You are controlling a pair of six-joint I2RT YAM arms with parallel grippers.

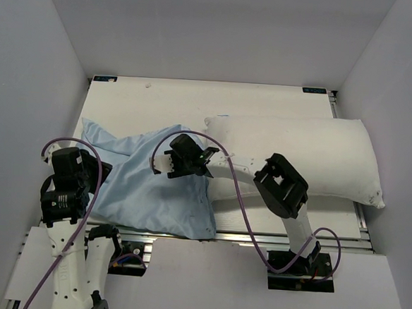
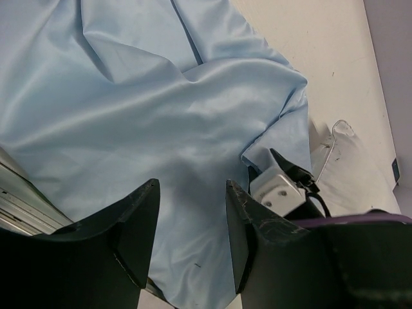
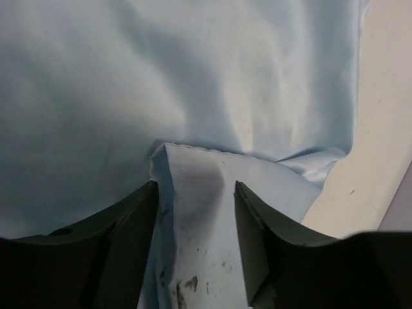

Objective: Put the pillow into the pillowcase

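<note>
The light-blue pillowcase (image 1: 143, 189) lies crumpled on the left half of the table, reaching its near edge. The off-white pillow (image 1: 298, 154) lies along the right half, its left corner close to the pillowcase. My right gripper (image 1: 170, 164) reaches over the pillowcase's upper right part. In the right wrist view it (image 3: 195, 185) stands open, and a raised, smudged edge of the pillowcase (image 3: 193, 212) sits between its fingers. My left gripper (image 1: 91, 175) hovers at the pillowcase's left side. It (image 2: 192, 183) is open, with the pillowcase (image 2: 161, 103) below and nothing between its fingers.
White walls close the table (image 1: 153, 98) in at the back and both sides. A metal rail (image 1: 257, 236) runs along the near edge, and the pillowcase hangs over it. Purple cables (image 1: 242, 199) loop off both arms. In the left wrist view, the right gripper (image 2: 283, 187) and pillow (image 2: 351, 170) show.
</note>
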